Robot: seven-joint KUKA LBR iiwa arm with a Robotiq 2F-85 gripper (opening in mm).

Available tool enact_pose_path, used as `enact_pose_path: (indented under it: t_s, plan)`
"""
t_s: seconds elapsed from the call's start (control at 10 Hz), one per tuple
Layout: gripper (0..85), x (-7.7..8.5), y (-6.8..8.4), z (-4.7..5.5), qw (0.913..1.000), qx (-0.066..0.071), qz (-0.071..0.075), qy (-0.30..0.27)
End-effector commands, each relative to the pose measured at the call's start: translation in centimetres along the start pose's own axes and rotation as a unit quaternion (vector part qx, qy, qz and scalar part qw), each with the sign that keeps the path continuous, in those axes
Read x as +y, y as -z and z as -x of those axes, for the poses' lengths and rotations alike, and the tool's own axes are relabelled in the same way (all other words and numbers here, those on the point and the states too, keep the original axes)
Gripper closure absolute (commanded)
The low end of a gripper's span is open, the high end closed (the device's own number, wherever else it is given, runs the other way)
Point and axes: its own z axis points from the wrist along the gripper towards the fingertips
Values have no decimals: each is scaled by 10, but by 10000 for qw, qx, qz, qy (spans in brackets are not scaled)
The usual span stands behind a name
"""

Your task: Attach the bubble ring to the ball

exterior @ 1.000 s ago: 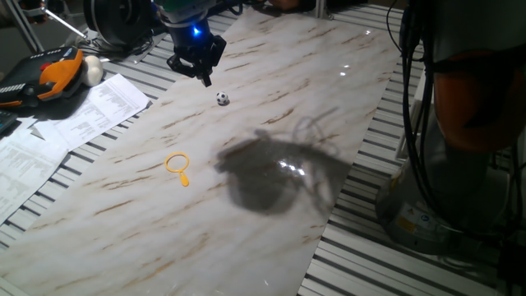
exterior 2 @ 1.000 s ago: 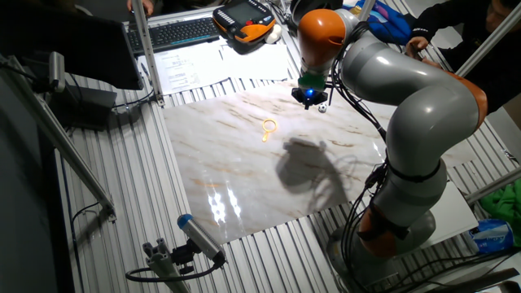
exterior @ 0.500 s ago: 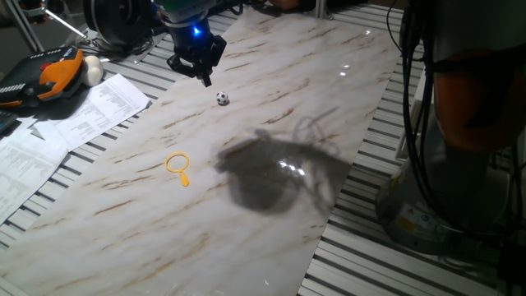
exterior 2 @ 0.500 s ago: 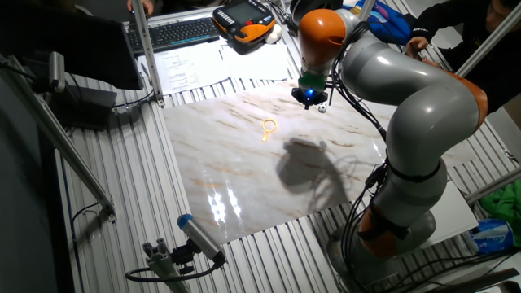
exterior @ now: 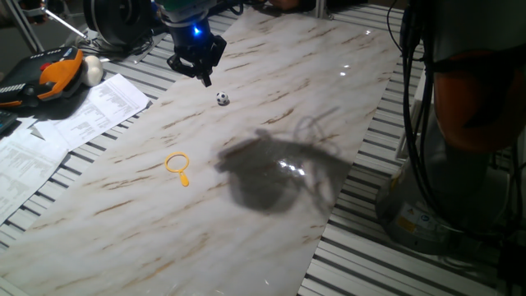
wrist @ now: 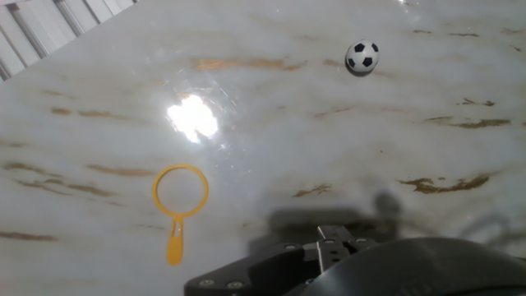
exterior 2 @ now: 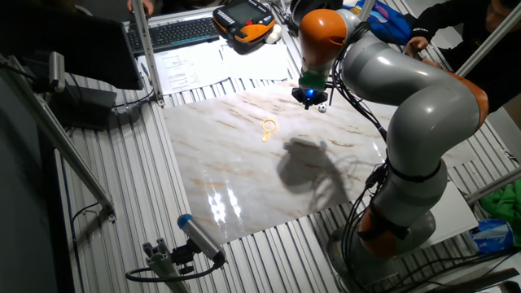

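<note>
The yellow-orange bubble ring (exterior: 177,164) lies flat on the marble board (exterior: 271,66), its handle pointing toward the near edge. It also shows in the other fixed view (exterior 2: 268,127) and in the hand view (wrist: 180,193). The tiny black-and-white ball (exterior: 223,99) rests on the board well apart from the ring, and shows in the other fixed view (exterior 2: 323,107) and the hand view (wrist: 362,57). My gripper (exterior: 205,80) hovers above the board just left of the ball, its fingers drawn together to one tip and holding nothing. In the other fixed view the gripper (exterior 2: 310,101) is next to the ball.
Paper sheets (exterior: 74,115), an orange-black pendant (exterior: 49,74) and a larger off-white ball (exterior: 92,70) lie left of the board on the slatted table. A keyboard (exterior 2: 175,32) sits at the back. The arm's base (exterior 2: 399,220) stands at the board's right side.
</note>
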Motion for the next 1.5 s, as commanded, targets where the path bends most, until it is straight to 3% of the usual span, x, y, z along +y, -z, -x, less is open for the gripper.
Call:
enact_pose_path:
  t_s: [0.0, 1.1, 1.3, 1.4]
  plan:
    - [850, 0, 0, 0, 10000, 0, 2, 1]
    - [850, 0, 0, 0, 10000, 4, 8, -15]
    - [850, 0, 0, 0, 9999, 132, 10, -13]
    - [850, 0, 0, 0, 9999, 120, 35, -20]
